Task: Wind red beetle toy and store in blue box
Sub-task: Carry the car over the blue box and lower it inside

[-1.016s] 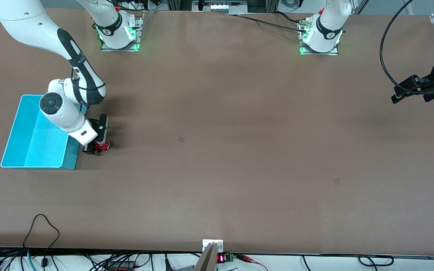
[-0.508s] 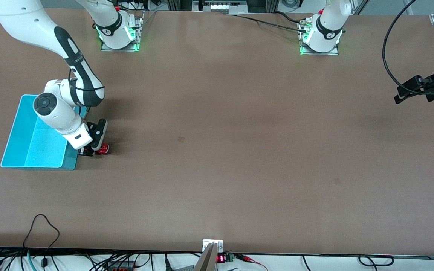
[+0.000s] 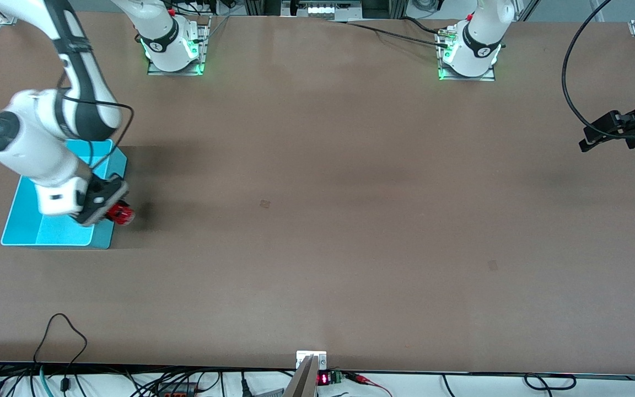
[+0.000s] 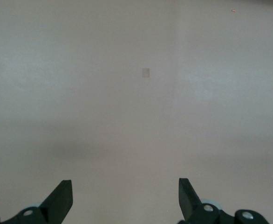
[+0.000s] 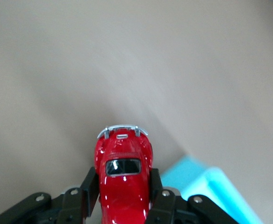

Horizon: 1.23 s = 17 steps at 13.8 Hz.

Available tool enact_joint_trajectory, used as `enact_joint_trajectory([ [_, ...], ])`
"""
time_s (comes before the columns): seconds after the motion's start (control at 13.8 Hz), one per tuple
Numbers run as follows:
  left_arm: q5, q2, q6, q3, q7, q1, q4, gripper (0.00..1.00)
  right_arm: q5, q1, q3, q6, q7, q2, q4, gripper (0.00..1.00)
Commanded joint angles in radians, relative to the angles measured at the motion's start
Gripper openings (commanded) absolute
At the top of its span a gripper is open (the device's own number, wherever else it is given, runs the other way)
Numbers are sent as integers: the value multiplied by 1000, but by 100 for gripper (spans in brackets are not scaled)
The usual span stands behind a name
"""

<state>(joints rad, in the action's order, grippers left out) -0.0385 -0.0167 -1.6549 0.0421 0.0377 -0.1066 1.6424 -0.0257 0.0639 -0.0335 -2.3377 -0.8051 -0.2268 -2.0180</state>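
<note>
Jaws clamped on the red beetle toy (image 3: 120,214), the right gripper (image 3: 109,208) hangs over the blue box's (image 3: 47,234) edge toward the left arm's end of the table. In the right wrist view the red beetle toy (image 5: 123,179) sits squeezed between both fingers (image 5: 91,186), its silvery bumper pointing away from the gripper, a corner of the blue box (image 5: 206,186) beneath. The left gripper (image 3: 590,139) waits over the brown table (image 3: 317,193) at the left arm's end, jaws spread wide with nothing between them.
</note>
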Motion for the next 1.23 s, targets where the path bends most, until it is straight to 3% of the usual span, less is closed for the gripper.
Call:
enact_joint_trajectory([
  [0.0,6,-12,7,1,-18,-7,1,100,10,24,65,96,214,33,-19,0],
  [0.22,5,-11,4,-1,-18,-7,2,100,9,53,164,132,308,26,-53,0],
  [0.44,5,-9,-2,-2,-18,-8,1,100,9,70,228,-38,322,-14,-149,0],
  [0.65,5,-11,0,2,-18,-25,2,100,10,74,259,-69,391,-55,-153,0],
  [1.16,-21,-17,61,13,-22,-24,-9,100,7,73,262,-97,540,-174,-160,0],
])
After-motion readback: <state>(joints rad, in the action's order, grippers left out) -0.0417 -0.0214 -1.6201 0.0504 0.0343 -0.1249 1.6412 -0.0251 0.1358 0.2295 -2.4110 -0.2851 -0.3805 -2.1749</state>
